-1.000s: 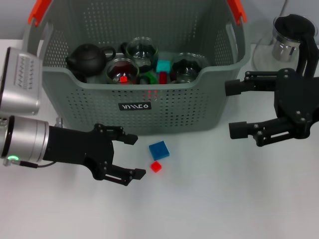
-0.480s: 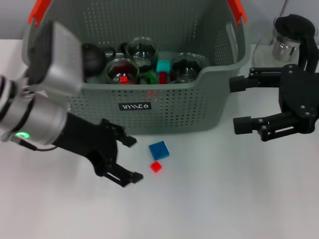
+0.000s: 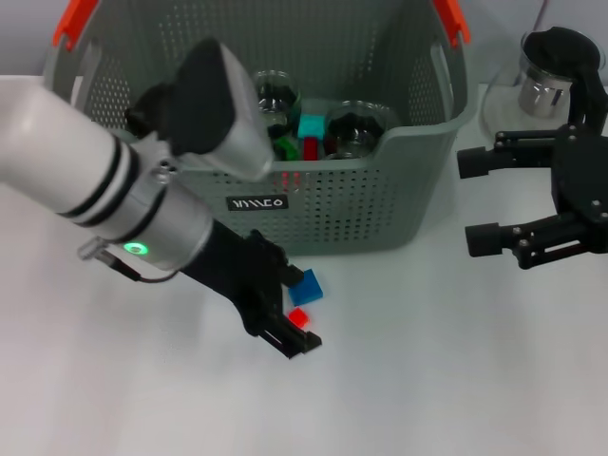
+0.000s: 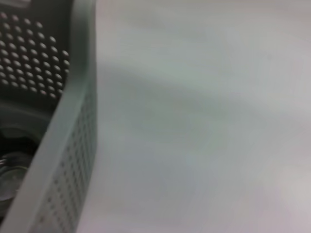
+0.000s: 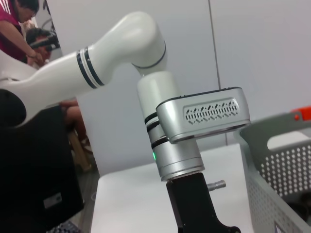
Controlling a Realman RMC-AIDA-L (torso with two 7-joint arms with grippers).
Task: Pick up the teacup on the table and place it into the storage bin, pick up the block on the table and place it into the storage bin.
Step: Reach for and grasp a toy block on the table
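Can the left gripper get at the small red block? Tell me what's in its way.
Probably yes. The left gripper is open and is still some way above the small red block on the table; only the blue block lies close beside it, nothing covers it.

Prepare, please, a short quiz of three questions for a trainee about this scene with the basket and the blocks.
1. True or false: the blue block lies inside the storage bin.
2. Which gripper is above the small red block? A) the left gripper B) the right gripper
3. Fill in: the right gripper hangs open beside the bin, in front of the ____.

Key
1. False: it lies on the table, just in front of the bin.
2. A: its open fingers hang above the block.
3. Glass pot with a black lid.
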